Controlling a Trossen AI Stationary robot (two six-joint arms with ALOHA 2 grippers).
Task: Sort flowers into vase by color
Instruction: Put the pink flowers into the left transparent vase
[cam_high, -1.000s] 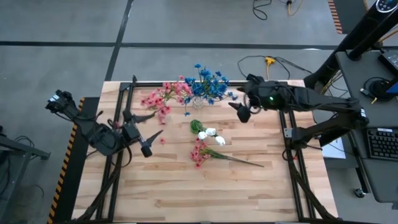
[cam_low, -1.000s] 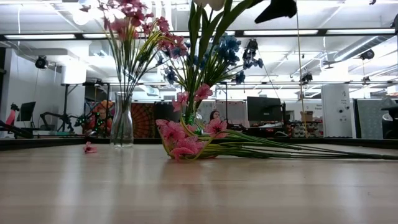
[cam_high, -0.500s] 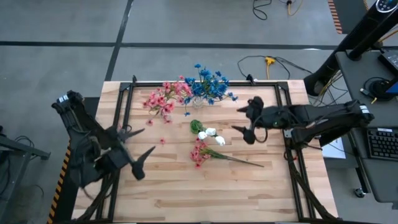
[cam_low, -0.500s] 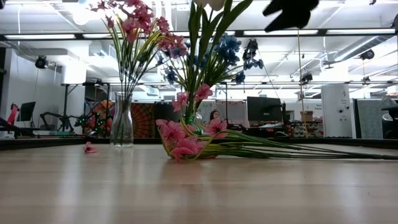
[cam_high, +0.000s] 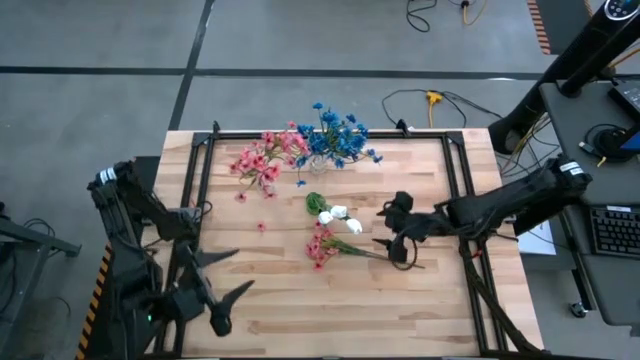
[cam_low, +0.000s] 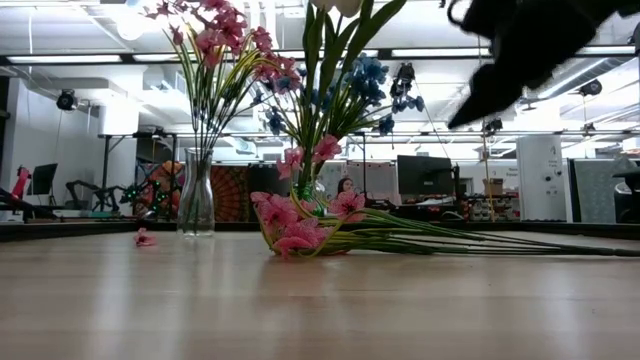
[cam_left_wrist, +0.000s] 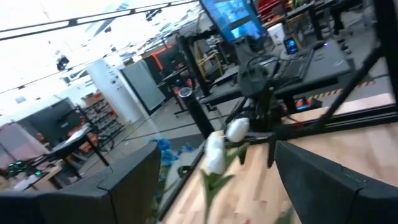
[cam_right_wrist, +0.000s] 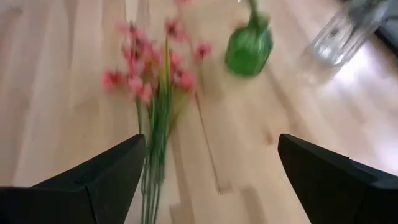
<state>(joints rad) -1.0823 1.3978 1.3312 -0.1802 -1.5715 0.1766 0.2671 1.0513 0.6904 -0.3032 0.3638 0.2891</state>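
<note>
One pink sprig (cam_high: 322, 246) lies flat on the table, its green stem (cam_right_wrist: 153, 163) running toward the right edge. My right gripper (cam_high: 381, 228) hangs open above that stem, touching nothing; the right wrist view shows it (cam_right_wrist: 211, 142) over the stems. A clear vase (cam_low: 196, 194) holds pink flowers (cam_high: 262, 158). Blue flowers (cam_high: 335, 138) stand beside them. A green vase (cam_high: 316, 203) holds white blossoms (cam_high: 341, 216). My left gripper (cam_high: 244, 270) is open near the table's near left corner, away from all the flowers.
Loose pink blossoms (cam_high: 262, 227) lie on the wood between the vases and my left gripper. A black frame rail (cam_high: 196, 170) runs along the table's left and far edges. Bare wood lies along the near edge. Desks and monitors stand in the room behind.
My left gripper has drawn back from beside the pink flowers toward the near left corner. My right gripper has travelled from the far side by the blue flowers toward the near edge and down, over the lying pink sprig's stem. The flowers have stayed put.
</note>
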